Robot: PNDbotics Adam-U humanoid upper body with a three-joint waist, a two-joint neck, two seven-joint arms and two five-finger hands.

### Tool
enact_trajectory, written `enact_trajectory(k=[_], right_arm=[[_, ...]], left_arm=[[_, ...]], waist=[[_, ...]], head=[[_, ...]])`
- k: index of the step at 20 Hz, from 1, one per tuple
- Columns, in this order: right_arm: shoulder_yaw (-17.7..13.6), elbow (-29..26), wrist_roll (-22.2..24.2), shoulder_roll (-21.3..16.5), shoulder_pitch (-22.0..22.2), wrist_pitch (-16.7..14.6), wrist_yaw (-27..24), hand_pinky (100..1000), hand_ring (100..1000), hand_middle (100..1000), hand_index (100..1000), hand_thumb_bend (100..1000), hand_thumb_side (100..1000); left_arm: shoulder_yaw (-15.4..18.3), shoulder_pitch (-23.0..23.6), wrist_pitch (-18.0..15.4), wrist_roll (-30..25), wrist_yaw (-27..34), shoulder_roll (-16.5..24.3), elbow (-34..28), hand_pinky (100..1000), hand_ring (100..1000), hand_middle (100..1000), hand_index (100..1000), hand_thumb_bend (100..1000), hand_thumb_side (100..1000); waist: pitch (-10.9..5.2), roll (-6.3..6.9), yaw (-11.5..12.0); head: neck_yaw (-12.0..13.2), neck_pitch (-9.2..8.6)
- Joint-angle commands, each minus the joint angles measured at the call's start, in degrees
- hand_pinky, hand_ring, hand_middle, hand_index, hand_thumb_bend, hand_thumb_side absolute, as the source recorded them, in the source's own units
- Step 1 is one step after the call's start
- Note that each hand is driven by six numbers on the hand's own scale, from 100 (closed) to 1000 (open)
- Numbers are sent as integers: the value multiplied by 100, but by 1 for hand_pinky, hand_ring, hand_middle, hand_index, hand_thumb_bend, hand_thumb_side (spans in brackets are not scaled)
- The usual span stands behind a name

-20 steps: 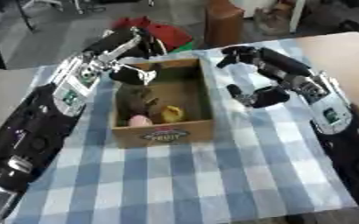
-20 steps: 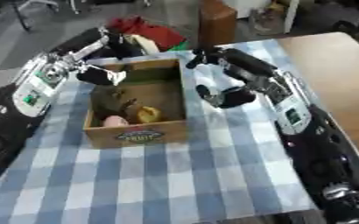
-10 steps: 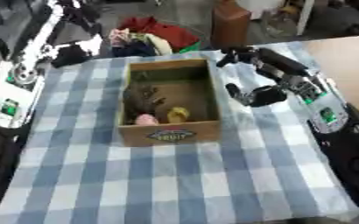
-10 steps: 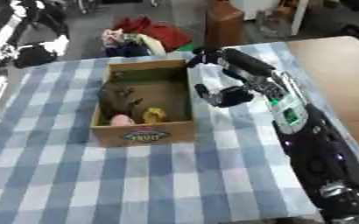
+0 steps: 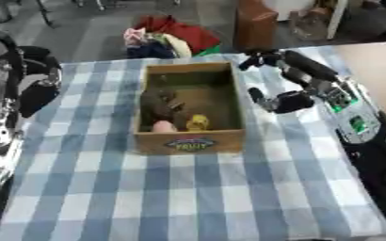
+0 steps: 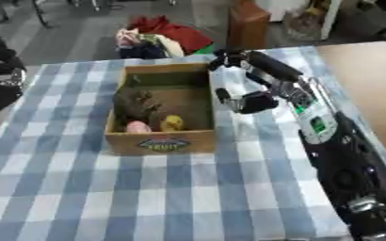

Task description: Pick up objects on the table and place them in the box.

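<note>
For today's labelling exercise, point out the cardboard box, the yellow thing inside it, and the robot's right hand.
cardboard box (image 5: 189,142), left eye view, on its front wall by the label.
yellow thing (image 5: 198,123), left eye view, on its middle.
right hand (image 5: 291,100), left eye view, on the palm.

Blue checked tablecloth (image 5: 188,197); colourful heap (image 5: 170,39) beyond.
</note>
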Motion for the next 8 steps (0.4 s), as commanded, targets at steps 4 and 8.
enact_trajectory(k=[4, 8], right_arm=[[-83, -181, -53, -145, -54, 33, -56, 802, 972, 739, 854, 100, 198], [-195, -376, -206, -297, 100, 49, -255, 781, 967, 724, 855, 100, 201]], left_arm=[[-43, 186, -17, 223, 212, 18, 12, 751, 552, 549, 673, 100, 163], [-65, 337, -77, 207, 233, -92, 53, 752, 551, 546, 671, 100, 164]], waist=[[-66, -30, 35], [-65, -61, 41]], head=[[10, 45], [24, 64]])
